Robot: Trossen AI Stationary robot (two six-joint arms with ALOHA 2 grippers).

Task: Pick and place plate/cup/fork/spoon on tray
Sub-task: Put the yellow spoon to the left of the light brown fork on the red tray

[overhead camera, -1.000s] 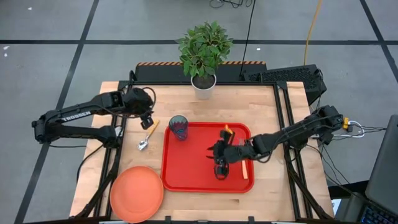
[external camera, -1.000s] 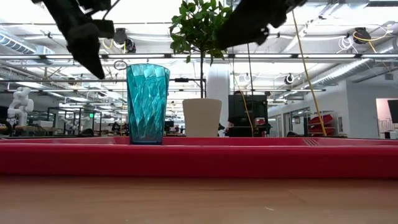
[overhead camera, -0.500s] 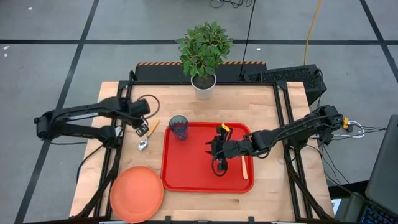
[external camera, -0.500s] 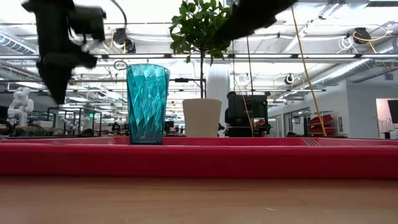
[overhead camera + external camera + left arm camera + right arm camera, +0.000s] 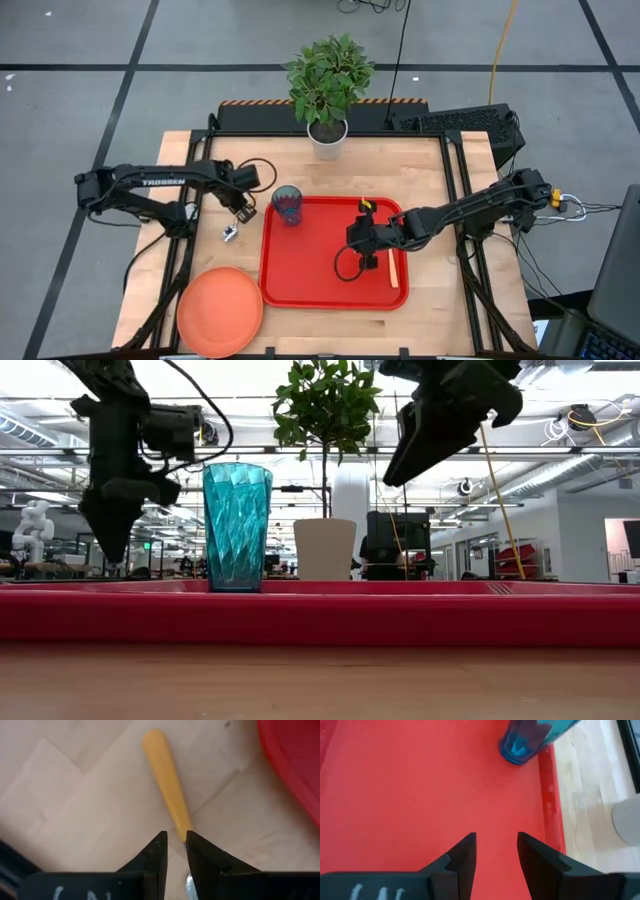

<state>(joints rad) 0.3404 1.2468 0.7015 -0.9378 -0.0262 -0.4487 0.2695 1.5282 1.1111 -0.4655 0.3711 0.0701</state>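
Large red plastic tray (image 5: pixel 310 285) holding upright teal tumbler (image 5: pixel 287 205) and orange-handled fork (image 5: pixel 392 268); right gripper (image 5: pixel 358 240) parted, empty above it. Left gripper (image 5: pixel 240 203) narrowly apart over orange-handled spoon (image 5: pixel 166 790) on wooden table (image 5: pixel 430 170).

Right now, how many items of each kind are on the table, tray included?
Tray: 1
Cup: 1
Plate: 1
Cutlery: 2, a spoon and a fork
Potted plant: 1
Total: 6
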